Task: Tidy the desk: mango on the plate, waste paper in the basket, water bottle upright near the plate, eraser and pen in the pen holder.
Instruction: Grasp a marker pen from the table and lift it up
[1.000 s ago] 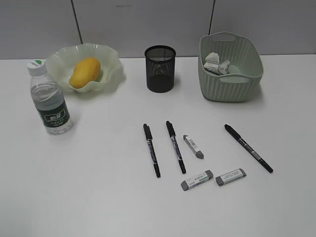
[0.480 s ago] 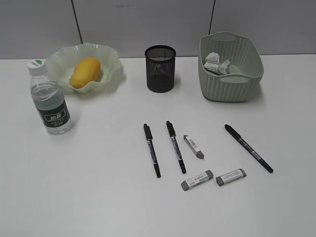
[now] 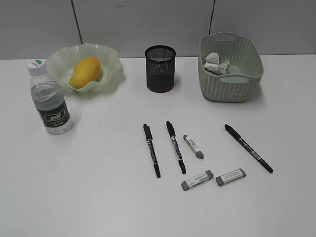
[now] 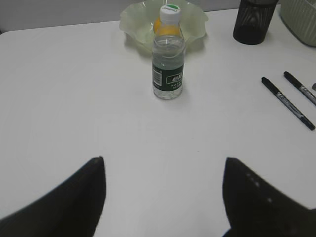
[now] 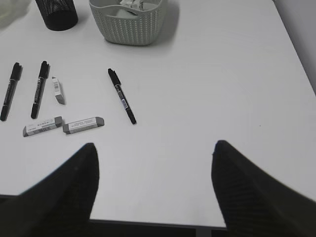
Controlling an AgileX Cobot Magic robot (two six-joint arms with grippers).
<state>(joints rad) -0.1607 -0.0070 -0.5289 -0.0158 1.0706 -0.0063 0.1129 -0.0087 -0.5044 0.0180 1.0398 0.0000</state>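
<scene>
Both grippers, left (image 4: 163,197) and right (image 5: 154,190), hang spread apart, holding nothing. On the desk (image 3: 98,187) lie three erasers (image 3: 197,179) and three pens (image 3: 176,146). Farther back the bottle (image 3: 49,98) stands upright, the mango (image 3: 85,72) sits on the plate (image 3: 111,59), the pen holder (image 3: 160,68) is beside the basket (image 3: 232,84) with paper (image 3: 216,63) inside

Mango (image 3: 85,72) on plate (image 3: 111,58); pens (image 3: 176,146) before holder (image 3: 160,68).

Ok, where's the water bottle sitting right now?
In the exterior view the water bottle stands upright at the far left of the desk, just in front of the plate holding the mango.
</scene>
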